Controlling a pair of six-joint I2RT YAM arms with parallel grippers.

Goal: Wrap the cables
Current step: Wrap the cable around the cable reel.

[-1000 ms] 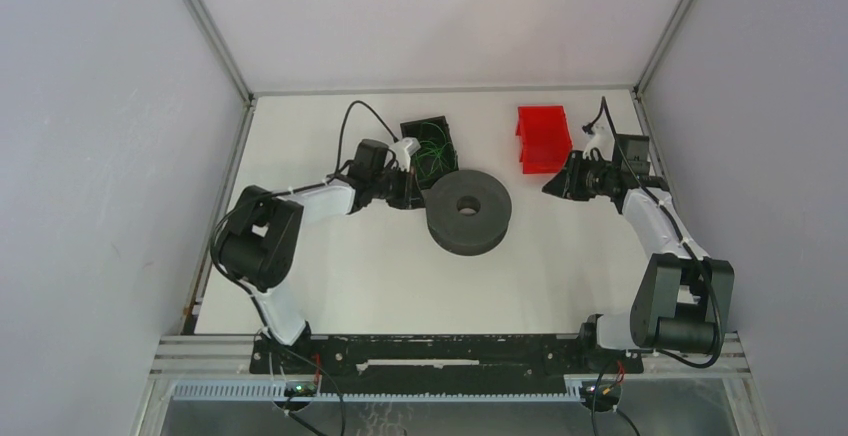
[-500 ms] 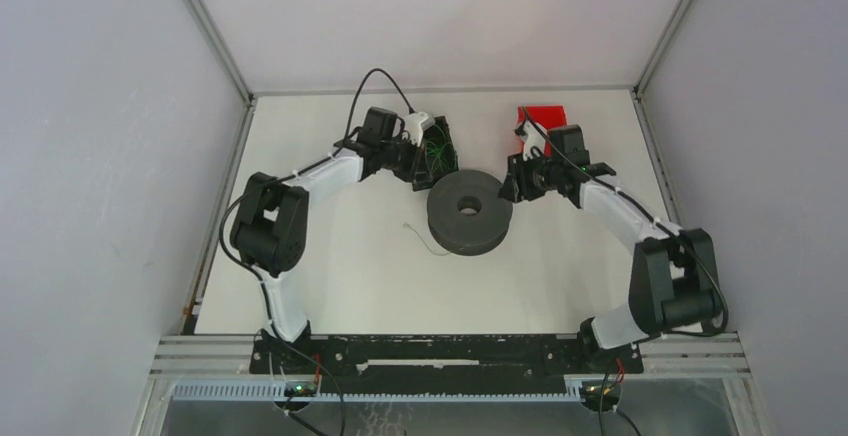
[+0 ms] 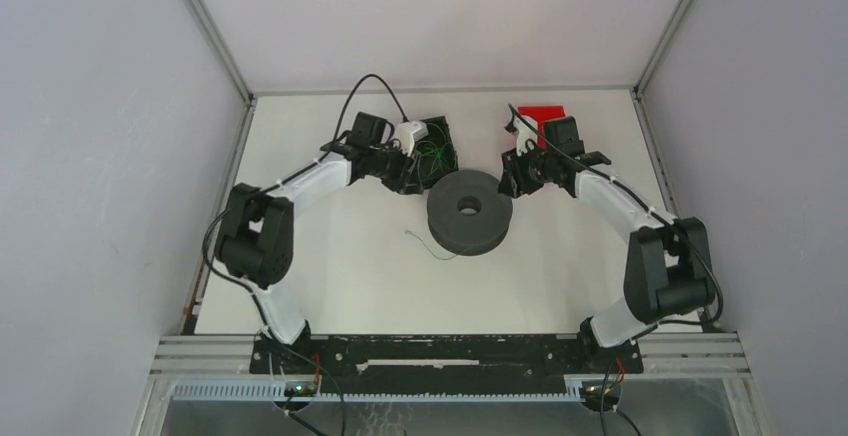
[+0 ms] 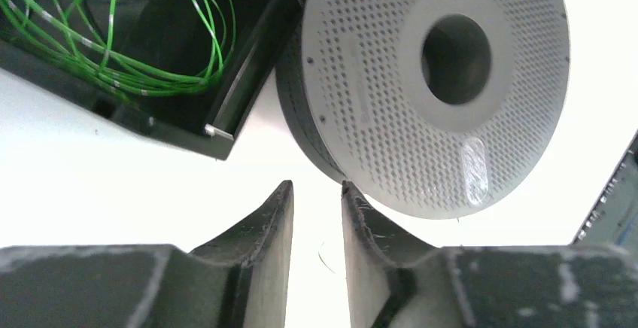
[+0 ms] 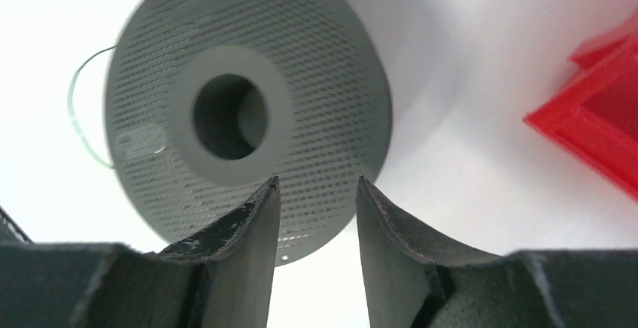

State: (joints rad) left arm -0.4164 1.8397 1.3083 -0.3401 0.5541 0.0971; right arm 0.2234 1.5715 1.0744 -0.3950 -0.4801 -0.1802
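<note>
Grey perforated spool (image 3: 469, 212) lies flat on the white table (image 3: 350, 276), hub hole up. Black box (image 4: 162, 129) sits just beside its far-left edge; red bin (image 5: 587, 138) stands near its far right.

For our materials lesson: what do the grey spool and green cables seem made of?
Spool: likely matte grey plastic, its face covered in a fine dot grid. Cables: thin flexible strands, probably with a green plastic jacket; they loop loosely and show pale bands.

A grey spool (image 3: 469, 212) lies between the left gripper (image 3: 411, 180) and the right gripper (image 3: 508, 179) — green cables (image 3: 432, 150) fill the black bin (image 3: 438, 120) behind.
</note>
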